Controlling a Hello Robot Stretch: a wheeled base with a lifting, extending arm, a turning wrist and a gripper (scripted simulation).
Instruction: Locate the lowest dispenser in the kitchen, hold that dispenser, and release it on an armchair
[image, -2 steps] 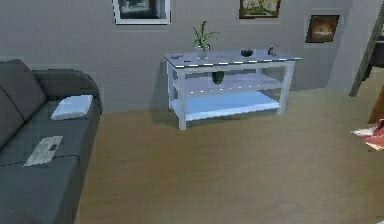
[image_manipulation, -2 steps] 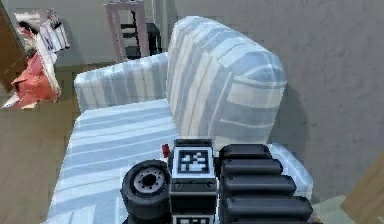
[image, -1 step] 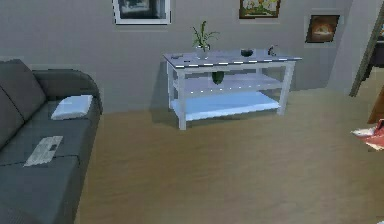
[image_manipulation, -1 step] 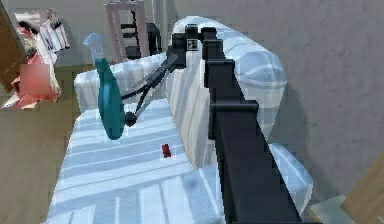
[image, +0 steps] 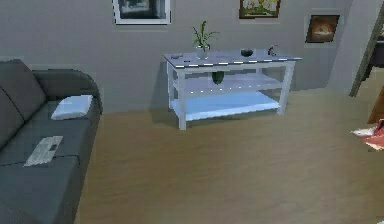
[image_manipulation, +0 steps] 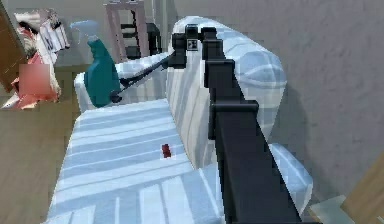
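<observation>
From where I stand, the teal dispenser (image_manipulation: 100, 72) sits at the gripper's (image_manipulation: 117, 93) far end, by the outer edge of the striped armchair's (image_manipulation: 120, 160) seat. I cannot tell how the fingers stand, nor whether it hangs free. Let go there, it could topple off that edge onto the floor.

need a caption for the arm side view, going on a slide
Arm extended across a blue-and-white striped armchair, with a teal dispenser at the tool's far end.
</observation>
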